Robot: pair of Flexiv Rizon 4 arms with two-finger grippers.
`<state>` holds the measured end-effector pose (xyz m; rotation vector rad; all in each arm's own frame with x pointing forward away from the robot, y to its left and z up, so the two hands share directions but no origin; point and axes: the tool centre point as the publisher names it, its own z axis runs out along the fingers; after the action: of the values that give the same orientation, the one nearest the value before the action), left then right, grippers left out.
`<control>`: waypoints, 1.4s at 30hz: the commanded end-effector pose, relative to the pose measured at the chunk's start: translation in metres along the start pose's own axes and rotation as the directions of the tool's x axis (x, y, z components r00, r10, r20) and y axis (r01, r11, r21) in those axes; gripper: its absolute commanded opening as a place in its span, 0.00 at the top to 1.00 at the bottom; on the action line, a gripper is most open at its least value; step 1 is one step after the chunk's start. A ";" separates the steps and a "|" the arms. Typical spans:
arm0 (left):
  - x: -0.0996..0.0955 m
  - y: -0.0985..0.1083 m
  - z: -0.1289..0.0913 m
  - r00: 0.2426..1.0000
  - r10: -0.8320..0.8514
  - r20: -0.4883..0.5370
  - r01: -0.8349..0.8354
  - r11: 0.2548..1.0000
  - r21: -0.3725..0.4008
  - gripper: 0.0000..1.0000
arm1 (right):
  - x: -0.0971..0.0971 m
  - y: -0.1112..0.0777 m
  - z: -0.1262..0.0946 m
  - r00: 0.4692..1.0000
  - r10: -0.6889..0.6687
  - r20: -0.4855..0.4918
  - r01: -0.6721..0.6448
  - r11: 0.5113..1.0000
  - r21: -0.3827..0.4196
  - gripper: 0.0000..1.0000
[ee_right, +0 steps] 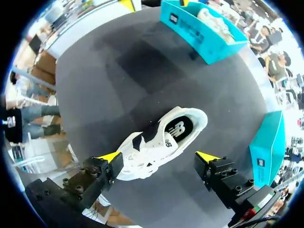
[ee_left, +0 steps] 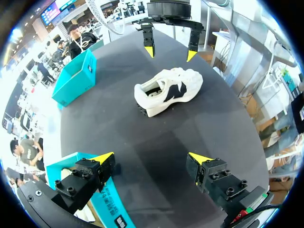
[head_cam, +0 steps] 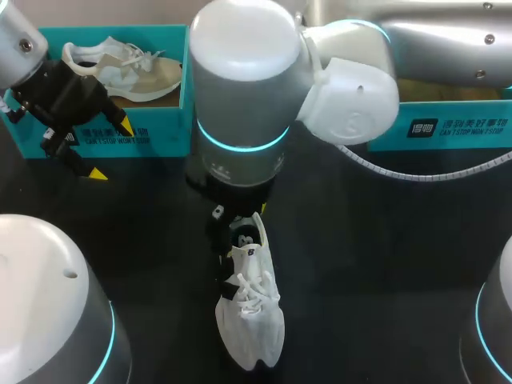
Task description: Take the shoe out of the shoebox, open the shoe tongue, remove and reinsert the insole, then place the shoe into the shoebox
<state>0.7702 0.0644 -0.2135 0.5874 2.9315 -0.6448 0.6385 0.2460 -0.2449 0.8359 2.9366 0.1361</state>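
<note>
A black counter [head_cam: 384,264] carries everything. The right arm [head_cam: 248,72] is the bulkiest thing over it: it comes in from the far right corner and reaches past the middle, its thick grey and white joints hanging over the counter's centre. The left arm [head_cam: 16,40] shows only at the far left corner.

Two teal shoeboxes stand along the counter's far edge, well apart. The left shoebox [head_cam: 164,128] is open at the top and holds a beige sneaker [head_cam: 136,72] lying lengthwise inside it. The second shoebox [head_cam: 448,132] sits at the far right, partly hidden behind the right arm, so only part of its inside can be seen.

The white shoe [head_cam: 252,320] is out of both boxes. It stands upright on its sole on the bare counter near the middle, with its toe toward the near edge and its heel under the right arm's wrist. Its laces are loosely tied over the tongue, and a dark insole [ee_right: 180,128] lies flat inside the opening.

The right tool [ee_right: 159,156] hangs straight above the white shoe with its fingers spread wide. The shoe lies under the gap between them, and neither yellow tip presses on it as far as the wrist view shows. The left tool [head_cam: 110,150] hovers just in front of the left shoebox's front wall with its two fingers also wide apart and nothing between them.
</note>
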 end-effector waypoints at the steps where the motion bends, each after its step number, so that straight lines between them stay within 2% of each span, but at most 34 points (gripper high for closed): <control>1: 0.001 0.000 -0.001 1.000 0.000 0.001 0.000 1.000 -0.002 0.00 | -0.004 0.001 0.006 0.998 -0.055 -0.012 0.055 0.998 0.004 0.00; 3: 0.001 0.000 -0.001 1.000 0.000 0.001 0.000 1.000 -0.002 0.00 | -0.005 0.005 0.004 0.992 -0.123 0.034 0.124 0.992 -0.026 0.00; 5: 0.001 0.000 -0.001 1.000 0.000 0.001 0.000 1.000 -0.002 0.00 | -0.008 0.010 0.002 0.982 -0.173 0.074 0.172 0.985 0.010 0.00; 11: 0.001 0.000 -0.001 1.000 0.000 0.001 0.000 1.000 -0.002 0.00 | -0.022 0.024 -0.001 0.924 -0.346 0.160 0.344 0.938 0.041 0.00; 13: 0.001 0.000 -0.001 1.000 0.000 0.001 0.000 1.000 -0.002 0.00 | -0.028 0.029 0.003 0.913 -0.379 0.151 0.372 0.926 0.069 0.00; 20: 0.001 0.000 -0.001 1.000 0.000 0.001 0.000 1.000 -0.002 0.00 | -0.044 0.047 0.016 0.859 -0.495 0.129 0.486 0.869 0.093 0.00; 23: 0.001 0.000 -0.001 1.000 0.000 0.001 0.000 1.000 -0.002 0.00 | -0.048 0.053 0.025 0.833 -0.539 0.126 0.536 0.842 0.054 0.00; 26: 0.001 0.000 -0.001 1.000 0.000 0.001 0.000 1.000 -0.002 0.00 | -0.055 0.055 0.035 0.812 -0.571 0.122 0.573 0.819 0.025 0.00; 33: 0.001 0.000 -0.001 1.000 0.000 0.001 0.000 1.000 -0.002 0.00 | -0.070 0.057 0.057 0.796 -0.599 0.087 0.595 0.801 0.062 0.00; 42: 0.001 0.000 -0.001 1.000 0.000 0.001 0.000 1.000 -0.002 0.00 | -0.091 0.058 0.083 0.776 -0.628 0.055 0.626 0.778 0.051 0.00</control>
<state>0.7702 0.0644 -0.2135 0.5874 2.9315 -0.6448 0.7480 0.2553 -0.3052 -0.1732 2.9543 -0.0129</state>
